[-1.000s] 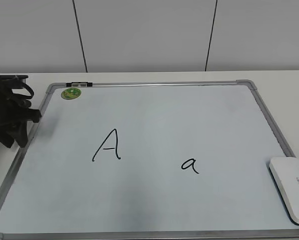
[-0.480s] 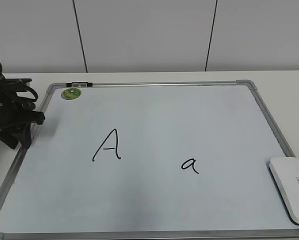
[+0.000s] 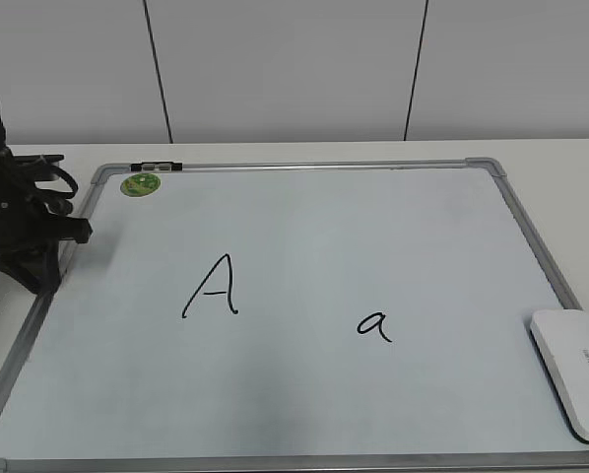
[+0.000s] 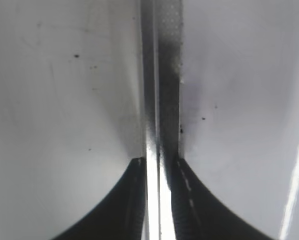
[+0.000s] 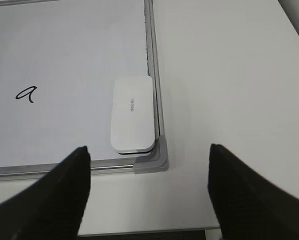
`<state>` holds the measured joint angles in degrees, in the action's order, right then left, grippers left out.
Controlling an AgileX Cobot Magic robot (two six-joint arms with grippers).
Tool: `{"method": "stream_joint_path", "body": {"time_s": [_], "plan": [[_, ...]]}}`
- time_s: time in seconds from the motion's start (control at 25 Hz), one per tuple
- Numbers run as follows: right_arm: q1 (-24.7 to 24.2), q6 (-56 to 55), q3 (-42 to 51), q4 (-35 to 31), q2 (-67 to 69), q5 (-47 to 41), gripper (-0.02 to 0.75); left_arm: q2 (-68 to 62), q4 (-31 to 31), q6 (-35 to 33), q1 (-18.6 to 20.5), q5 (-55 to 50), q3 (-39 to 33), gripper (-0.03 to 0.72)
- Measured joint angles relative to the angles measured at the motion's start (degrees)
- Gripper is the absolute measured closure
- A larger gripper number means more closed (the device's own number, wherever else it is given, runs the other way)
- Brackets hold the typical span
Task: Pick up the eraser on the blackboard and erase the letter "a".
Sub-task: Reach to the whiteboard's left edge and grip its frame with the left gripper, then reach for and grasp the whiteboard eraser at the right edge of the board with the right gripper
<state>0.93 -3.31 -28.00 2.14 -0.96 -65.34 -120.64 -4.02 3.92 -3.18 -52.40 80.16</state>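
Eraser (image 5: 133, 112) lies flat by blackboard (image 5: 154, 75) corner, near "a" (image 5: 27, 93).

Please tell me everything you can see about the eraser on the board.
The eraser is a flat white block with rounded corners, plastic by its look, with small grey lettering on top and a darker layer underneath. It lies flat on the blackboard, in the near right corner against the frame, right of the letter "a". No hand touches it.

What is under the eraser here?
The eraser lies flat on the blackboard, in the corner by the frame, right of the letter "a". A thin dark underside edge shows; the board surface beneath it is covered.
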Motion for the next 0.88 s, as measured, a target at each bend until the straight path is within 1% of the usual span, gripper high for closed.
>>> {"method": "stream_joint_path", "body": {"time_s": [0.12,0.48,0.68,0.72,0.76,0.88], "plan": [[0.0,0.0,0.0,-0.12,0.0,0.0,0.192,0.0,0.0,0.1,0.0,0.0,0.02,0.612],[0.0,0.0,0.0,-0.22,0.46,0.0,0.192,0.0,0.0,0.1,0.0,-0.12,0.02,0.62],[0.0,0.0,-1.05,-0.22,9.34,-2.01,0.192,-0.08,0.0,0.1,0.0,-0.53,0.12,0.62],[0.0,0.0,-1.05,-0.22,9.34,-2.17,0.192,-0.08,0.0,0.1,0.0,-0.66,0.25,0.621],[0.0,0.0,-1.57,-0.22,13.22,-3.46,0.192,-0.12,0.0,0.1,0.0,-0.76,0.25,0.621],[0.0,0.0,-2.06,-0.23,19.28,-4.65,0.192,-0.21,0.0,0.1,0.0,-0.88,0.36,0.622]]}}
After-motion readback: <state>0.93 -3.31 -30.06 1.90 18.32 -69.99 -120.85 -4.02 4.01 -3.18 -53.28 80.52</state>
